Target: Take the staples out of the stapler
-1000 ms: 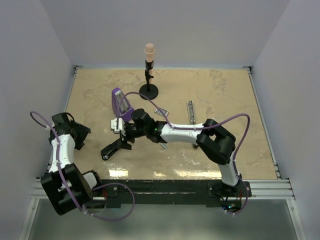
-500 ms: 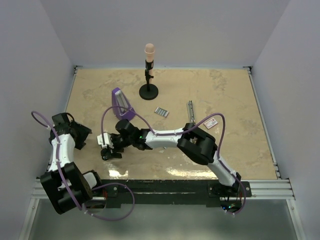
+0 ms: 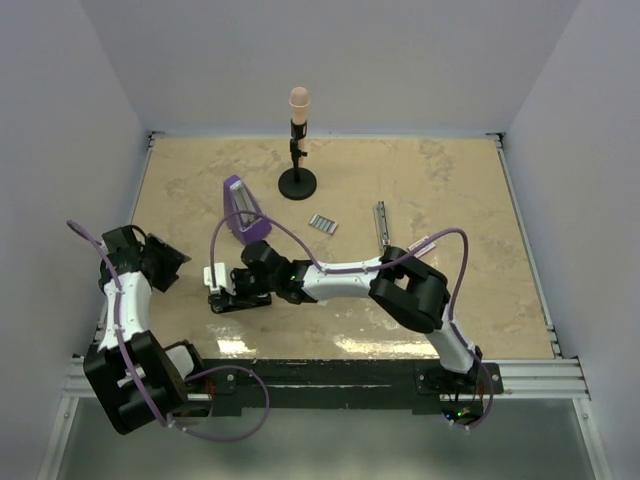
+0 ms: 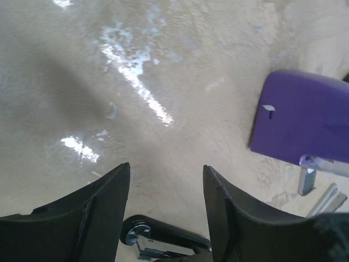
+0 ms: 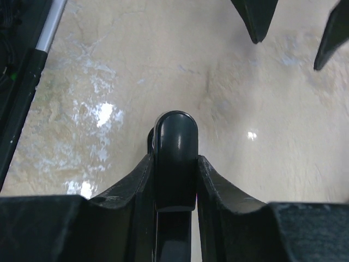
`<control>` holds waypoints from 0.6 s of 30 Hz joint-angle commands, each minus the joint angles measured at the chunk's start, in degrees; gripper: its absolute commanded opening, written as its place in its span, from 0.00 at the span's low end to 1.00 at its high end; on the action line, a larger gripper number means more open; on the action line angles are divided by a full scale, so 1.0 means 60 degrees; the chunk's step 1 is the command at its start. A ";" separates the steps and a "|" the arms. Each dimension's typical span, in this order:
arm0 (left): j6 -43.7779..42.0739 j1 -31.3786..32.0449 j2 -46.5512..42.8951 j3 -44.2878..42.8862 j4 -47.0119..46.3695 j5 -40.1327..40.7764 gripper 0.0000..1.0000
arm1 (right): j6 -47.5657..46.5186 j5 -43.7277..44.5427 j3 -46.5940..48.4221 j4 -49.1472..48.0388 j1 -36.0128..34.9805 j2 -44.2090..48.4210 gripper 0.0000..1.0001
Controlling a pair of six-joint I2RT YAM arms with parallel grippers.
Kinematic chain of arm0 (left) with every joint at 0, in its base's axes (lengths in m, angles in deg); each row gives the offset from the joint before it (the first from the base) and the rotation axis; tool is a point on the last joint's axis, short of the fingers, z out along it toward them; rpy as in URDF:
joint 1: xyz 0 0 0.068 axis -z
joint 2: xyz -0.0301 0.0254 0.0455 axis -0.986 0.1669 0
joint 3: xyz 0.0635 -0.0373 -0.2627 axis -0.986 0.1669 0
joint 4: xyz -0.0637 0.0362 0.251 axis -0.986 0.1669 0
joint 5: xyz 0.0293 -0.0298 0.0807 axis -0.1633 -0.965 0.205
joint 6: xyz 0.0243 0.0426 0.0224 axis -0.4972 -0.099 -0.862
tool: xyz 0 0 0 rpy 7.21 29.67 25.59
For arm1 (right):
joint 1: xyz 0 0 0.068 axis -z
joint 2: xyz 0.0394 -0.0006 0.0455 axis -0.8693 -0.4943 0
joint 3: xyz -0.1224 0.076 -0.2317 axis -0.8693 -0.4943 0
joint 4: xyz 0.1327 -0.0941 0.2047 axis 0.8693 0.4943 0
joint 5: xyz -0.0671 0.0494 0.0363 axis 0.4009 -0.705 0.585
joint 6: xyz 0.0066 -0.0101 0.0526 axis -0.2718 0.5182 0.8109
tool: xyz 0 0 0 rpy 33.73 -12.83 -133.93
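The stapler (image 3: 238, 300) is a black bar lying on the table at the front left. My right gripper (image 3: 226, 290) reaches across to it and is shut on its rounded black end (image 5: 175, 136), one finger against each side. My left gripper (image 3: 166, 262) stands open a little to the left of it, holding nothing. In the left wrist view the stapler's riveted end (image 4: 158, 237) shows low between the open fingers. The staples (image 3: 322, 223), a short ridged silver strip, lie loose on the table behind the right arm.
A purple object (image 3: 243, 210) stands behind the stapler. A black stand with a peach top (image 3: 297, 140) is at the back. A slim grey metal bar (image 3: 381, 222) lies right of the staples. White walls close in the table.
My right gripper has moved down a little and shut on the stapler, which now lies flatter. The left arm has barely moved.
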 commanded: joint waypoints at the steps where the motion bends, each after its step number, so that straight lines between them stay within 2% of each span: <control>1: -0.0677 -0.0081 -0.0524 0.0306 -0.1019 -0.1706 0.61 | 0.0747 0.1239 -0.0652 -0.0801 0.0134 0.1557 0.00; 6: -0.0780 -0.0095 -0.0394 0.0702 -0.1796 -0.3200 0.61 | 0.1494 0.2133 -0.2292 -0.1489 0.0163 0.2407 0.00; 11: -0.0927 -0.0081 -0.0378 0.0760 -0.2044 -0.3843 0.60 | 0.2284 0.3290 -0.3711 -0.2338 0.0163 0.3008 0.00; 18: -0.0605 0.0080 -0.0700 0.1449 -0.2690 -0.5120 0.57 | 0.3207 0.3818 -0.4213 -0.2881 0.0221 0.3609 0.00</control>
